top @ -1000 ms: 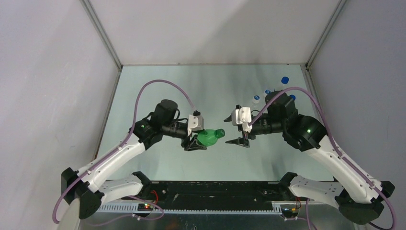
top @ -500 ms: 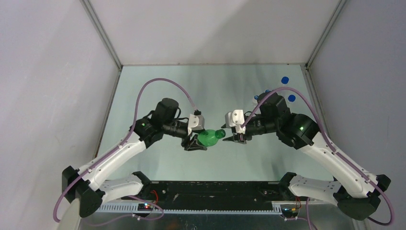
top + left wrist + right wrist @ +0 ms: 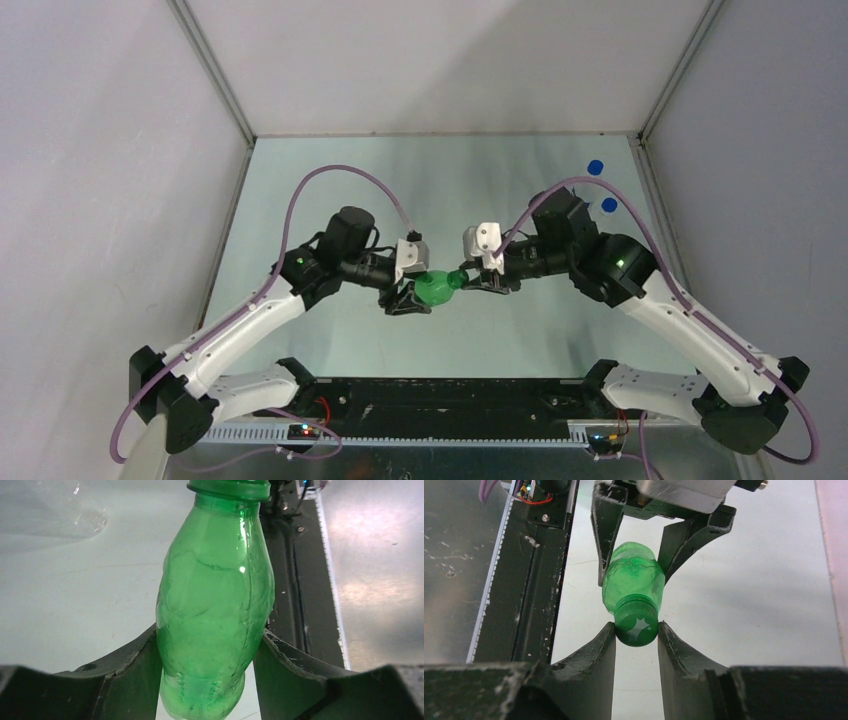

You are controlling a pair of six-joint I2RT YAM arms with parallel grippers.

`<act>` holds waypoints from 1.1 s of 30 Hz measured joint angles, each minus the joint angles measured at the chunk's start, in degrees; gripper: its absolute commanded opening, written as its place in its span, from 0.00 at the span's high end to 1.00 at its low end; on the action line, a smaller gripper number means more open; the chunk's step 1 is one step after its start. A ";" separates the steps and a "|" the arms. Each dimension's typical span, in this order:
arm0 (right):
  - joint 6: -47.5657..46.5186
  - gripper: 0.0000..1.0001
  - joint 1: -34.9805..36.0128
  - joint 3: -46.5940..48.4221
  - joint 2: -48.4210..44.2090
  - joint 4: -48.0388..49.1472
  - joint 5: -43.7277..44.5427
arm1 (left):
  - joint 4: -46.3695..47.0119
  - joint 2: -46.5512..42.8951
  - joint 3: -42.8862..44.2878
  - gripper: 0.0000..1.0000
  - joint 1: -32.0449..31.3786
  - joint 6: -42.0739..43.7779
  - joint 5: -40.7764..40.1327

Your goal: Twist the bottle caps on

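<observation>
The green bottle (image 3: 436,287) hangs on its side above the middle of the table (image 3: 330,180), with its neck pointing right. My left gripper (image 3: 210,645) clamps its body, jaws partway apart. The dark green cap (image 3: 637,626) sits on the neck. My right gripper (image 3: 636,631) pinches it, both fingers touching its sides. Blue caps (image 3: 596,167) lie far right.
</observation>
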 measured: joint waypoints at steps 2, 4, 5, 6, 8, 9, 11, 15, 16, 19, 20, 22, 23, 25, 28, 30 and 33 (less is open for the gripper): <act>2.29 0.99 -0.09 0.04 0.87 0.33 1.18 | 0.35 -0.28 -0.31 1.00 -0.90 -0.72 -3.50; 5.20 1.00 -0.22 0.13 1.95 0.66 2.45 | 1.75 -1.38 -1.57 1.00 -2.01 -1.77 -7.87; 7.08 1.00 -0.24 0.22 2.67 0.85 3.23 | 2.82 -2.45 -2.75 1.00 -2.89 -2.29 -11.10; 9.05 1.00 -0.26 0.26 3.41 1.09 3.80 | 3.89 -3.58 -3.96 1.00 -3.82 -2.80 -14.36; 14.78 1.00 -0.26 0.26 5.03 1.49 5.44 | 5.60 -5.92 -6.40 1.00 -6.14 -3.26 -21.31; 18.03 1.00 -0.33 0.26 5.75 1.64 6.34 | 6.73 -7.10 -7.67 1.00 -7.76 -3.19 -25.59; 25.81 1.00 -1.18 0.26 6.97 1.92 7.48 | 9.25 -9.51 -10.29 1.00 -11.56 -2.56 -34.97; 44.87 1.00 -4.52 0.26 9.75 2.43 7.06 | 16.39 -12.57 -15.47 1.00 -18.71 0.70 -52.15; 50.60 1.00 -5.44 0.26 10.73 2.49 6.86 | 18.23 -12.83 -16.72 1.00 -20.44 1.90 -56.43; 62.14 1.00 -7.06 0.26 12.94 2.56 6.16 | 23.26 -12.50 -19.74 1.00 -24.83 5.86 -67.78; 65.88 1.00 -7.61 0.26 13.64 2.54 5.75 | 24.22 -12.13 -20.15 1.00 -25.88 6.84 -70.58; 71.73 1.00 -8.59 0.26 14.67 2.62 5.01 | 25.79 -10.75 -20.35 1.00 -27.43 8.83 -75.58; 73.77 0.96 -8.90 0.24 14.91 2.75 4.87 | 26.58 -10.05 -20.35 1.00 -27.82 9.44 -77.37; 77.55 0.89 -9.35 0.24 15.17 3.10 4.74 | 27.61 -9.40 -20.35 1.00 -28.26 10.32 -79.71; 80.19 0.71 -9.60 0.22 14.93 4.17 4.81 | 28.68 -9.81 -20.65 1.00 -28.59 10.71 -81.35; 80.19 0.57 -9.64 0.20 14.49 5.05 4.98 | 28.70 -10.67 -20.72 1.00 -28.48 10.29 -81.33; 77.96 0.48 -9.62 0.17 13.07 7.43 5.62 | 28.33 -12.70 -20.72 1.00 -26.88 9.11 -77.81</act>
